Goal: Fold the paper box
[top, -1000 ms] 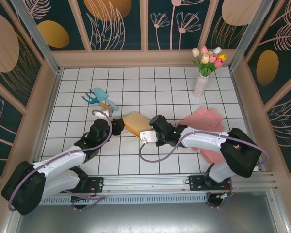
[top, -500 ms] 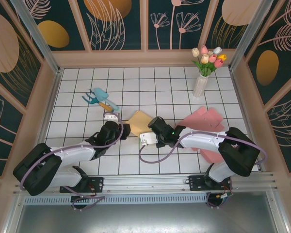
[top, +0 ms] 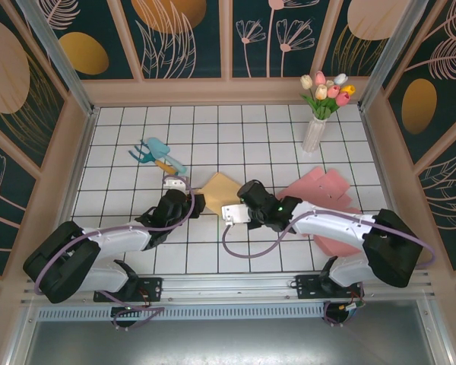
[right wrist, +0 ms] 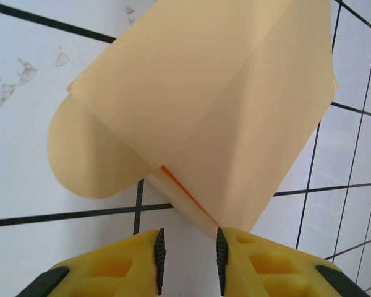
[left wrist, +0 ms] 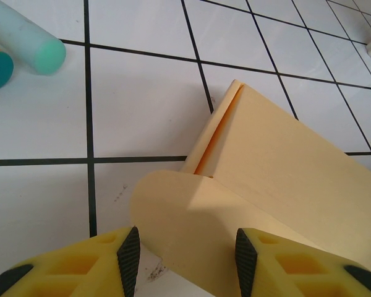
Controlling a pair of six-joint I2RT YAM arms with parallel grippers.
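Observation:
The paper box (top: 222, 190) is a flat, pale yellow folded sheet lying on the white tiled table between my two arms. My left gripper (top: 198, 203) is part open over its near left end. In the left wrist view the box's rounded flap (left wrist: 185, 213) sits between the jaws of the left gripper (left wrist: 187, 260), with the pads apart and not gripping it. My right gripper (top: 242, 200) is at the box's right side. In the right wrist view the right gripper (right wrist: 188, 257) is open with a narrow gap. The box's pointed corner (right wrist: 213, 216) ends just above the right pad, and nothing is between the pads.
A teal and orange toy (top: 156, 154) lies behind the left arm, and its teal cylinder (left wrist: 31, 40) appears in the left wrist view. Pink paper sheets (top: 323, 188) lie to the right. A vase of tulips (top: 317, 125) stands at the back right. Wooden walls enclose the table.
My right gripper has opened and let go of the box's corner. The left gripper and the box shifted slightly right, then held still.

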